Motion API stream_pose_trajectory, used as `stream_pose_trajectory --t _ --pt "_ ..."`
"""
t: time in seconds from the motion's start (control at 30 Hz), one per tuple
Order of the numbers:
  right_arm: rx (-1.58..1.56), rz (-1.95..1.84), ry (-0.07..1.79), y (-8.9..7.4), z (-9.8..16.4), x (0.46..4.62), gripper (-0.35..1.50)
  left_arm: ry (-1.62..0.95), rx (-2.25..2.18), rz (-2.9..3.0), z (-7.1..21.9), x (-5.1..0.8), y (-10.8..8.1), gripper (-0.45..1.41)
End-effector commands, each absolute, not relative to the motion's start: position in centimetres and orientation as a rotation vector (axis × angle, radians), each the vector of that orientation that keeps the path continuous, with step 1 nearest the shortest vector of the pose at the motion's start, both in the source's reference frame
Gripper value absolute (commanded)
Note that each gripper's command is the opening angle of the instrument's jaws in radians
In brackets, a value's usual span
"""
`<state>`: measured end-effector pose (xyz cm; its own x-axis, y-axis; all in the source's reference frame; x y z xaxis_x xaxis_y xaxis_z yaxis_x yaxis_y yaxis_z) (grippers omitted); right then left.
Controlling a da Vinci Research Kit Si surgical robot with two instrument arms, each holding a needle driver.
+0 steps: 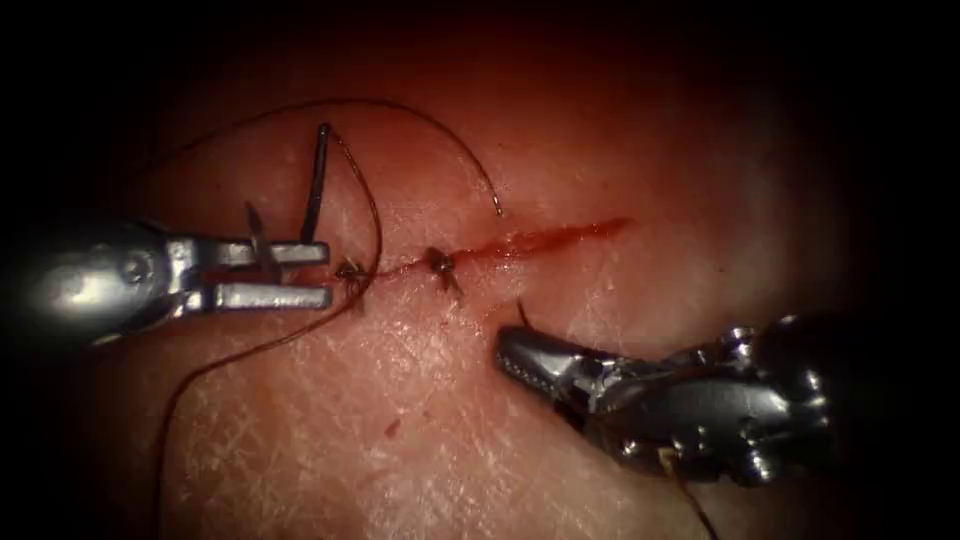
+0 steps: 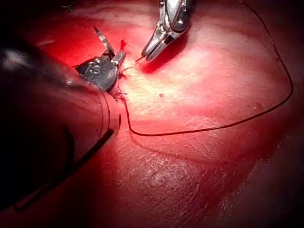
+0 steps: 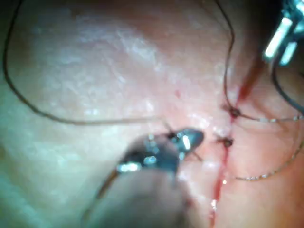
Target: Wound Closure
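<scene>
The cut point(image 1: 540, 240) runs across the tissue, with two knotted stitches point(image 1: 440, 262) near its left end. My left tool point(image 1: 300, 272) lies at that left end with its jaws apart. The dark curved needle point(image 1: 315, 185) stands upright against the upper jaw. Its thread end is up, and its point point(image 2: 102, 38) rises beside the jaw. I cannot tell whether the needle is in the tissue. Below the cut, my right tool point(image 1: 512, 350) is shut on the thread point(image 3: 71, 121); a short end point(image 1: 521, 312) sticks out of its tip.
From the needle's top, thread point(image 1: 375, 215) drops past the left stitch and runs off toward the bottom left. A second strand point(image 1: 400, 105) arcs above the cut and ends free just above it. Red fluid fills the cut's right half.
</scene>
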<state>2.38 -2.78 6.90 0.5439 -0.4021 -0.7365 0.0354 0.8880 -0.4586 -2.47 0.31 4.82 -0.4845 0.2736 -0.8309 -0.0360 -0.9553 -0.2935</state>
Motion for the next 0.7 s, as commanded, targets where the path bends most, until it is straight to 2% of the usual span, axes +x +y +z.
stream_pose_trajectory --t 0.03,0.7 --pt "-0.415 -0.270 0.968 -2.83 6.95 2.43 -0.35 -0.355 -1.486 2.535 4.89 -2.52 0.29 -0.45" --pt "-0.413 -0.278 0.966 -2.93 6.89 2.24 -0.35 -0.355 -1.486 2.535 4.88 -2.52 0.29 -0.45"
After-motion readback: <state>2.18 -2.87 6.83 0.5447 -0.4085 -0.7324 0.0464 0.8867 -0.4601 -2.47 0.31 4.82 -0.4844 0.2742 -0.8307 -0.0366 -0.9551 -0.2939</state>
